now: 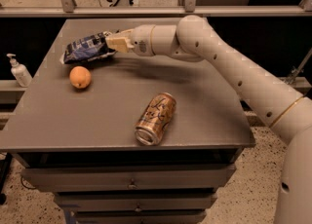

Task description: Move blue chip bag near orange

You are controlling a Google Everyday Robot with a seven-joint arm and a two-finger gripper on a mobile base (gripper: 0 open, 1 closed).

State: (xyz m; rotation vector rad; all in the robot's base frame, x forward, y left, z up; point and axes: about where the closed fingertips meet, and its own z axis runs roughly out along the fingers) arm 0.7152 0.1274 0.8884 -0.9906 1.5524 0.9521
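Observation:
The blue chip bag (86, 48), dark navy with white lettering, lies at the far left of the grey table (204, 96). My gripper (115, 42) reaches in from the right and is opening at the bag's right end. The bag sits low over the table, and I cannot tell whether it touches the surface. The orange (80, 77) rests on the table just in front of the bag, a short gap away. My white arm spans from the right edge of the view across the back of the table.
A gold-brown drink can (156, 118) lies on its side near the table's front edge. A white pump bottle (19, 70) stands on a ledge left of the table. Drawers (131, 184) sit below the tabletop. A rail runs behind the table.

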